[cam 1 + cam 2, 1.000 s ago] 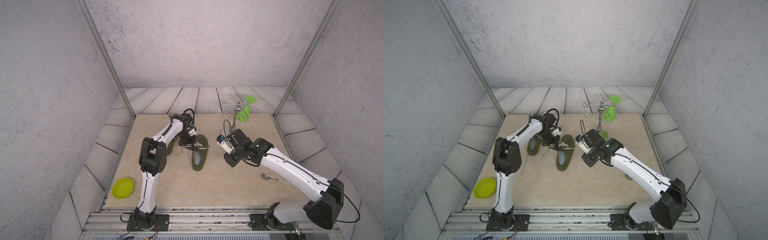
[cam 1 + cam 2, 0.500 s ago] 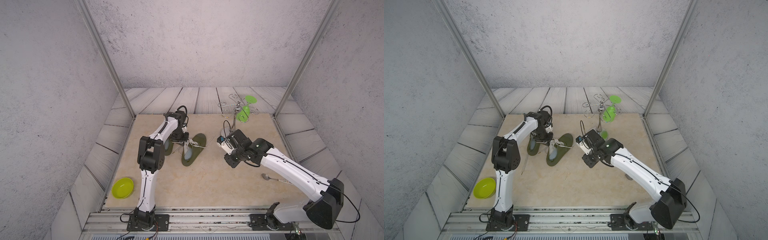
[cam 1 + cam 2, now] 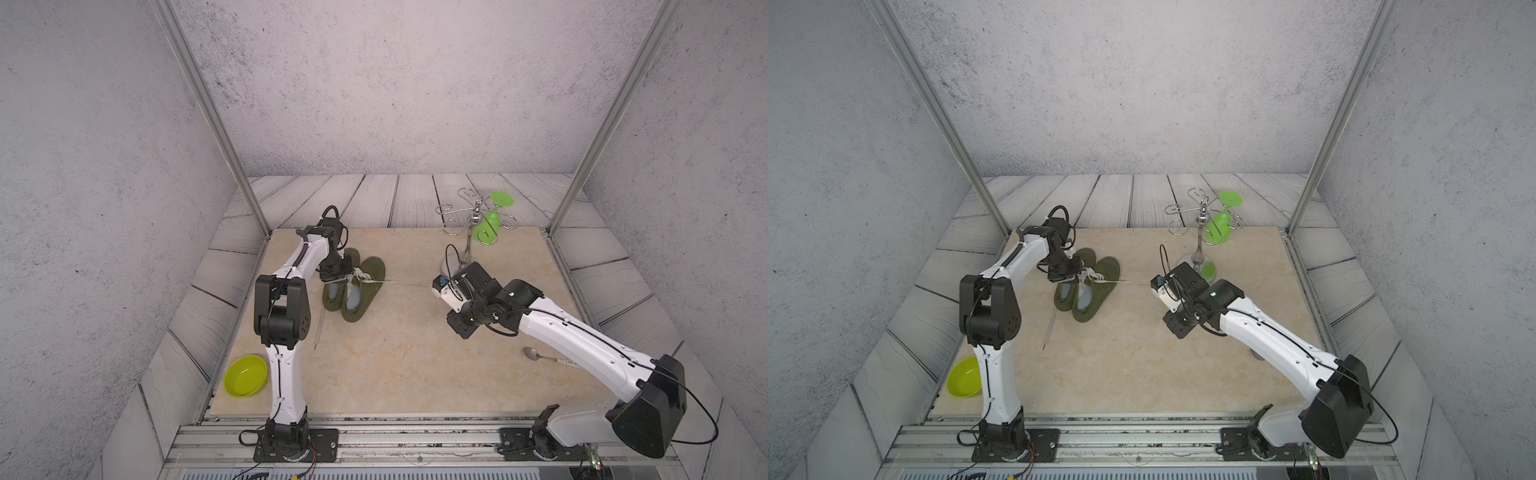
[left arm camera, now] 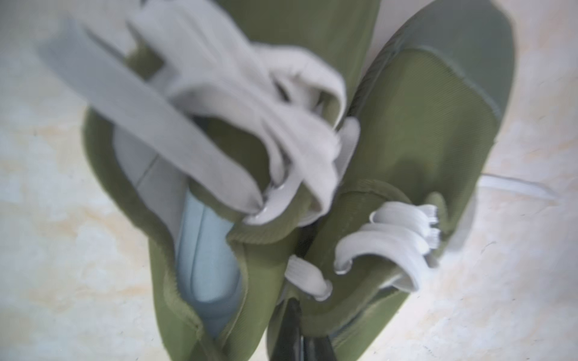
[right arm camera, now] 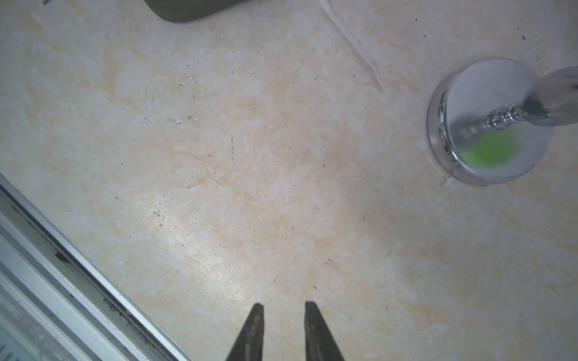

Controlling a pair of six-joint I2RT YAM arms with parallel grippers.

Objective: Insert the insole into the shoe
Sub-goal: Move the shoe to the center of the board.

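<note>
Looks nearly done, with the pale blue insole (image 4: 203,256) lying inside the shoe (image 4: 306,28), beside a second shoe (image 4: 422,125). Left gripper (image 4: 295,325) pinched shut between them; right gripper (image 5: 284,308) narrowly parted, empty. Possibly left: pressing it flat.

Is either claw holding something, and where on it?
The left gripper is shut at the side edge of the green shoe, by its laces; whether cloth or lace is pinched is unclear. The right gripper holds nothing.
</note>
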